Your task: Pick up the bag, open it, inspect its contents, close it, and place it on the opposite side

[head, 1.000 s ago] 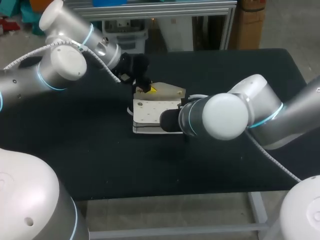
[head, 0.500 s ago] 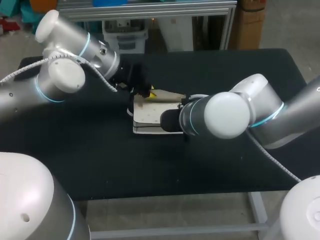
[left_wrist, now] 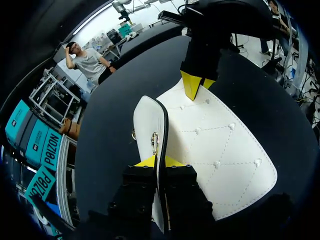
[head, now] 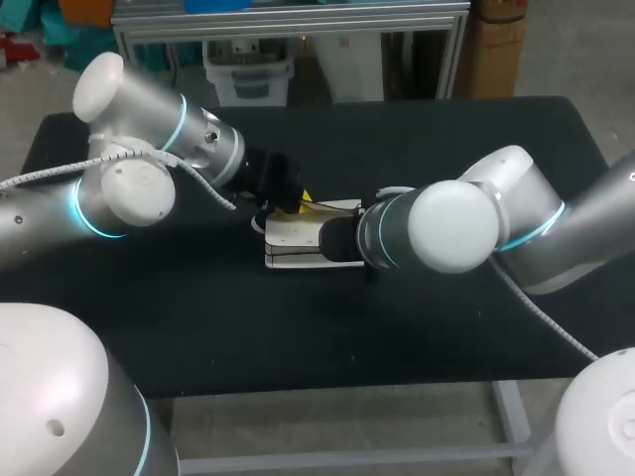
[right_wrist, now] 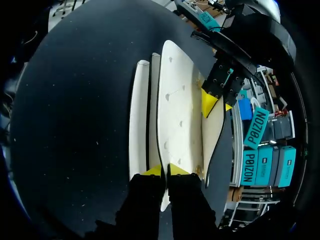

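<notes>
1. The left gripper has its yellow tips pressed on a thin, black-trimmed edge of the white quilted bag, one tip on each side. A small gold metal clasp sits on that rim just ahead of the fingers.
2. The right gripper is pinched narrow on the bag's opposite end, with a slim white panel edge caught between its tips (they stand almost together).
3. The bag's broad face is smooth and leather-like. It is crossed by diamond stitching with small round studs where the lines meet, and its corners are rounded.
4. From the right wrist, the bag shows as long white slabs lying side by side with dark slits between them. The black-edged piece held by the left gripper curves along the far side.
5. The bag lies near the middle of the matte black table, between the two grippers. The left arm comes in from the left and the right arm from the right, both smooth grey tubes with rounded white joint caps.
</notes>
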Available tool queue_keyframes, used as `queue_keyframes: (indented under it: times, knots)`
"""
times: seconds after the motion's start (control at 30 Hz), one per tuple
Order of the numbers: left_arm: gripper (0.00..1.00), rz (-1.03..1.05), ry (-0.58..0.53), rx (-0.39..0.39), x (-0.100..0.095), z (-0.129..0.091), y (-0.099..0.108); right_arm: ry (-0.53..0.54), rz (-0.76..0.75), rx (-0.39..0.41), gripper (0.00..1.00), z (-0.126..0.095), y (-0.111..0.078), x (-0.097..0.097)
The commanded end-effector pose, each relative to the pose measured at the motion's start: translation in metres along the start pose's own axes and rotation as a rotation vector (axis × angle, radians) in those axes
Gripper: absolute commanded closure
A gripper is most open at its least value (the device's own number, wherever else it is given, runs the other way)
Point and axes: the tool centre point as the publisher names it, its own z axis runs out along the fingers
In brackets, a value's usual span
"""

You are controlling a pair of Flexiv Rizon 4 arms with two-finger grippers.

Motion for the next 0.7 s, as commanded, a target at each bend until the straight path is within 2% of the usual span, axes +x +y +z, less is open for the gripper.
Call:
queue_keyframes:
  times: [0.03,0.13,0.17,0.2,0.23,0.27,0.3,0.33,0.4,0.53,0.6,0.7]
  knots:
    - [1.0,0.004,0.006,0.001,0.007,0.008,0.0,-0.147,0.001,-0.028,1.0,0.003,-0.001,0.004]
    - [0.99,-0.005,-0.006,0.009,0.01,0.007,-0.001,-0.145,0.0,-0.026,1.0,0.003,-0.001,0.005]
    - [0.81,-0.012,-0.018,0.014,0.011,0.006,-0.001,-0.145,0.0,-0.026,1.0,0.003,-0.001,0.005]
    - [0.59,-0.015,-0.025,0.018,0.011,0.005,-0.001,-0.144,-0.001,-0.025,1.0,0.003,-0.001,0.005]
    - [0.52,-0.017,-0.035,0.023,0.012,0.002,-0.002,-0.144,-0.002,-0.024,1.0,0.003,-0.001,0.005]
    - [0.51,-0.025,-0.05,0.028,0.011,-0.001,-0.003,-0.144,-0.002,-0.023,1.0,0.003,-0.001,0.005]
    - [0.44,-0.03,-0.062,0.036,0.01,-0.004,-0.004,-0.144,-0.004,-0.023,1.0,0.003,-0.001,0.005]
    - [0.33,-0.033,-0.074,0.042,0.009,-0.007,-0.005,-0.143,-0.005,-0.022,1.0,0.003,-0.001,0.006]
    - [0.24,-0.04,-0.096,0.056,0.006,-0.013,-0.008,-0.144,-0.006,-0.02,1.0,0.002,0.0,0.006]
    - [0.29,-0.045,-0.141,0.082,-0.002,-0.027,-0.01,-0.145,-0.009,-0.019,1.0,0.002,0.0,0.005]
    - [0.47,-0.039,-0.16,0.083,-0.004,-0.031,-0.012,-0.145,-0.011,-0.019,1.0,0.001,0.0,0.005]
    - [0.65,-0.037,-0.182,0.082,-0.007,-0.035,-0.014,-0.144,-0.012,-0.02,1.0,0.001,0.001,0.005]
